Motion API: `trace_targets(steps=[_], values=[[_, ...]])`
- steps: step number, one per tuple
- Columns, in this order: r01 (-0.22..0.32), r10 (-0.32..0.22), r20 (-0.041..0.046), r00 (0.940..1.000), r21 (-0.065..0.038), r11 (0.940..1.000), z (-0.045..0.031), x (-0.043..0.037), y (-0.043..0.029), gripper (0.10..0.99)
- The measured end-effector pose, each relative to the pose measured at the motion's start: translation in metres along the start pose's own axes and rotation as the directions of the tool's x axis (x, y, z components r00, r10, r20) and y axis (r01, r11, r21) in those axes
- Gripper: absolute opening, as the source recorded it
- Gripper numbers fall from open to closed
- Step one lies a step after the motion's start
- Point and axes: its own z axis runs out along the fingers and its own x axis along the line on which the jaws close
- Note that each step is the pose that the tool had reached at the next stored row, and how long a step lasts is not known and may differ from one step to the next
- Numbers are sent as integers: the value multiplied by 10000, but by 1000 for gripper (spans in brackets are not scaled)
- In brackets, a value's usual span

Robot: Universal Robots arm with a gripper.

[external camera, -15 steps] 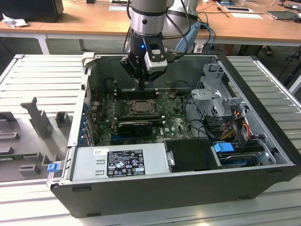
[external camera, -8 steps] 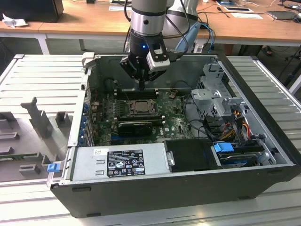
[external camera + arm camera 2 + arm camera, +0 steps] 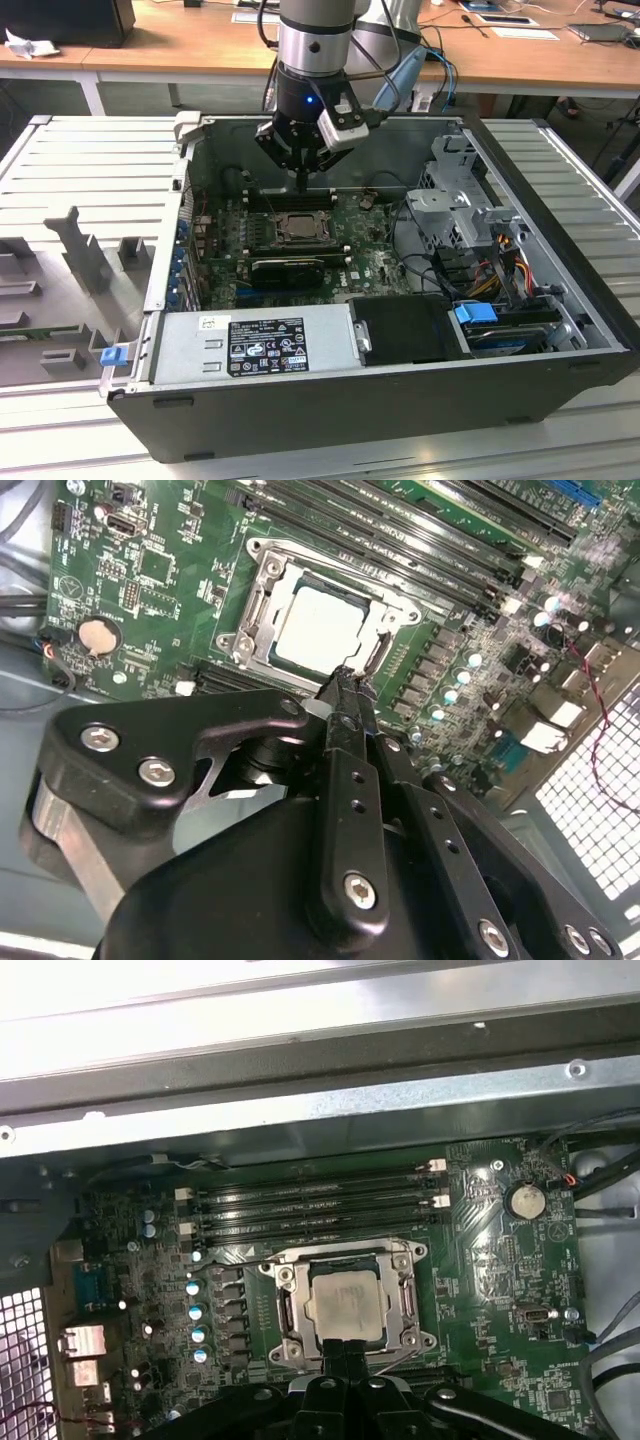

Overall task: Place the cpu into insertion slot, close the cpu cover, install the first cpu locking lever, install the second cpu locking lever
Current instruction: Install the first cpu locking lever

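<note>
The cpu (image 3: 320,630) (image 3: 345,1305) lies flat in the socket of the green motherboard, its pale metal top showing through a square window. The cpu cover (image 3: 262,570) (image 3: 347,1256) lies down around it as a silvery frame. My gripper (image 3: 300,180) hangs just above the socket's edge inside the open computer case. In both wrist views its black fingers (image 3: 345,740) are pressed together with nothing between them, and their tip (image 3: 338,1345) stands over the socket frame's rim. I cannot tell how the locking levers stand.
Black memory slots (image 3: 315,1205) run alongside the socket. The case's metal wall (image 3: 320,1110) rises beyond them. A drive cage (image 3: 465,200) with cables fills the exterior view's right; the power supply (image 3: 255,345) sits in front. A grey fixture tray (image 3: 70,270) lies at the left.
</note>
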Motion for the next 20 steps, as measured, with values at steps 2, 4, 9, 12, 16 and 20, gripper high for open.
trace_targets(steps=[2,4,9,12,16,20], values=[[15,-15,0,10000,1,10000,0,1,0,106],[15,-15,-1,10000,1,10000,0,6,0,106],[17,-17,0,10000,0,10000,3,67,-7,106],[16,-16,0,10000,0,10000,4,87,-9,106],[17,-17,0,10000,0,10000,4,102,-11,106],[56,-56,-1,10000,1,10000,5,108,-12,106]])
